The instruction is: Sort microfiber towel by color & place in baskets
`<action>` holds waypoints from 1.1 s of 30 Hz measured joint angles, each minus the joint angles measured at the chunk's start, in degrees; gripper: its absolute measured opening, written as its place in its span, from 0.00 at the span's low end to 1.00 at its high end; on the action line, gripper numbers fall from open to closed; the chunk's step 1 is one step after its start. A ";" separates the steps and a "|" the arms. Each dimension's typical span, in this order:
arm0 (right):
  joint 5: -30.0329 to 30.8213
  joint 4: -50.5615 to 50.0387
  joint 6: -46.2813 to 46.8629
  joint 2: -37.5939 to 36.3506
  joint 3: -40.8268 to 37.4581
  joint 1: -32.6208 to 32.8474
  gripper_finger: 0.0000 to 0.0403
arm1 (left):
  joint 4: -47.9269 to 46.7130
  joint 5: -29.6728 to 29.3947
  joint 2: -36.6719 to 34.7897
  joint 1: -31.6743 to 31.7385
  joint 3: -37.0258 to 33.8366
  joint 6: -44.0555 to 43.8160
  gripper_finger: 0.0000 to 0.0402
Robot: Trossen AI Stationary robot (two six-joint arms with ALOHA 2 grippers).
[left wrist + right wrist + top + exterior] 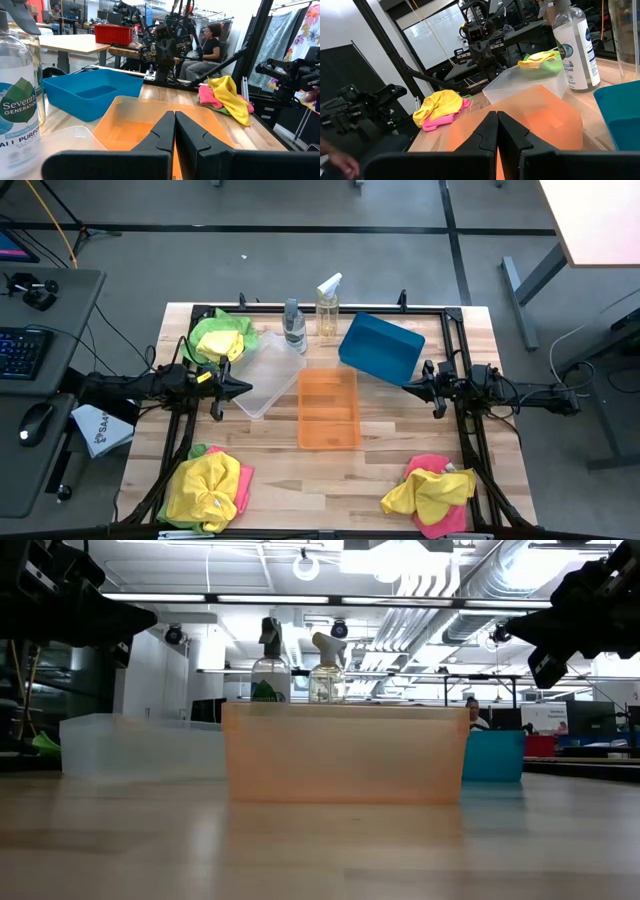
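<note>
Three heaps of towels lie on the table: green and yellow at the far left corner (220, 340), yellow over pink at the near left (208, 486), and yellow over pink at the near right (432, 492). The clear basket (266, 372), orange basket (328, 407) and teal basket (380, 346) stand mid-table. My left gripper (247, 388) hovers shut beside the clear basket's left side. My right gripper (407, 385) hovers shut near the teal basket's near right corner. In the wrist views both sets of fingers (174, 131) (497, 131) are shut and hold nothing.
Two spray bottles (294, 326) (327, 305) stand at the far edge behind the baskets. A dark frame (330, 308) runs round the table. A keyboard and mouse sit on a desk to the left (22, 350). People sit in the room beyond (212, 42).
</note>
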 joint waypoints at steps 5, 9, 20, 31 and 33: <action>3.88 2.53 1.80 0.05 0.00 0.02 0.00 | -0.02 0.00 0.02 -0.01 0.00 0.00 0.00; 17.35 16.85 18.66 -0.01 0.00 0.02 0.00 | -0.01 0.01 0.01 0.01 0.02 0.00 0.00; 20.61 25.57 25.89 10.19 11.70 -0.02 0.02 | 0.00 0.02 0.00 0.01 0.00 0.00 0.00; -23.71 -37.74 25.30 42.38 49.04 6.84 0.43 | 0.00 0.02 0.00 0.00 0.02 0.00 0.00; -26.98 -43.16 27.26 46.97 53.41 11.62 0.49 | -0.01 0.02 0.02 0.01 0.00 0.00 0.00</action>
